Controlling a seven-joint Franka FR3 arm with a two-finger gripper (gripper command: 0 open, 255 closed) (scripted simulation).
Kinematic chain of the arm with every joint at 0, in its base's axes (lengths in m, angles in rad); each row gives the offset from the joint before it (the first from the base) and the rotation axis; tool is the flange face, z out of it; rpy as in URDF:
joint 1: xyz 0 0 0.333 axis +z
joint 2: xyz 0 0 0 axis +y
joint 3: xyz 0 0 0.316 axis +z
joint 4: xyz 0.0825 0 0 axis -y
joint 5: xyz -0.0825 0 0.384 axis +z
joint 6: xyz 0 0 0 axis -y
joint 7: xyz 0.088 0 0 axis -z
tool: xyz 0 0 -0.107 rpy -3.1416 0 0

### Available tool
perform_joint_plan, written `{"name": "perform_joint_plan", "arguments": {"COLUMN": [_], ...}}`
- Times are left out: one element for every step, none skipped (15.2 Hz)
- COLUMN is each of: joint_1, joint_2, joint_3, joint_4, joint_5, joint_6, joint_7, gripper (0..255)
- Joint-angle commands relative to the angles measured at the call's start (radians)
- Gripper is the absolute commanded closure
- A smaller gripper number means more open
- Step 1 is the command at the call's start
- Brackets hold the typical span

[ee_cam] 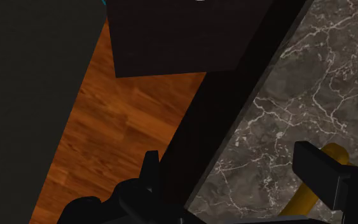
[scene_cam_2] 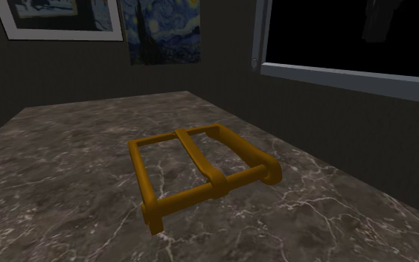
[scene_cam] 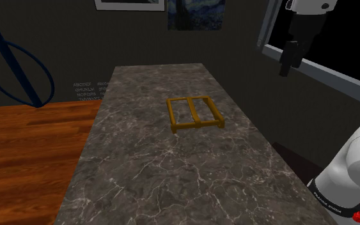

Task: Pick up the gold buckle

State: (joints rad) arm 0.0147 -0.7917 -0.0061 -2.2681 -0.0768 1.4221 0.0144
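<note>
Domestic interior, the look of a living room in a house. A dark, white-veined marble worktop (scene_cam: 172,172) stands on a warm wood-plank floor (scene_cam: 25,153). The dim walls carry a pale-framed picture (scene_cam_2: 44,18) and a swirling blue-and-yellow night-sky painting (scene_cam_2: 159,30), and a grey-framed window (scene_cam_2: 349,74) has a black area beyond it. A large blue ring-shaped ornament (scene_cam: 15,70) stands on the floor by the far wall.

Lower arm shell (scene_cam: 359,156) was glossy white and rounded. A dark joint band (scene_cam: 328,198) carried small white lettering, with a red spot (scene_cam: 359,216) just beside it. The wrist link (scene_cam: 309,6) was white too. The pincer (scene_cam: 286,68) was all black, its fingers (ee_cam: 320,173) blocky and square-edged.
</note>
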Motion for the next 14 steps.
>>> {"name": "perform_joint_plan", "arguments": {"joint_1": [0.0, -0.001, -0.001, -0.002, -0.003, -0.004, -0.005, -0.007, -0.008, -0.01, -0.013, -0.015, -0.018, -0.021], "joint_2": [0.0, 0.012, 0.026, 0.041, 0.058, 0.077, 0.097, 0.118, 0.141, 0.166, 0.192, 0.219, 0.247, 0.277], "joint_3": [0.0, 0.02, 0.041, 0.061, 0.081, 0.101, 0.121, 0.141, 0.16, 0.18, 0.199, 0.218, 0.237, 0.255], "joint_4": [0.0, -0.008, -0.014, -0.018, -0.022, -0.023, -0.023, -0.021, -0.018, -0.013, -0.007, 0.001, 0.011, 0.022], "joint_5": [0.0, 0.017, 0.033, 0.049, 0.063, 0.077, 0.091, 0.103, 0.114, 0.124, 0.133, 0.14, 0.146, 0.151], "joint_6": [0.0, 0.02, 0.04, 0.061, 0.082, 0.103, 0.125, 0.147, 0.168, 0.19, 0.212, 0.233, 0.254, 0.275], "joint_7": [0.0, 0.037, 0.074, 0.111, 0.147, 0.183, 0.219, 0.255, 0.29, 0.325, 0.36, 0.395, 0.43, 0.465], "gripper": [0, 0, 0, 0, 0, 0, 0, 0, 0, 0, 0, 0, 0, 0]}}
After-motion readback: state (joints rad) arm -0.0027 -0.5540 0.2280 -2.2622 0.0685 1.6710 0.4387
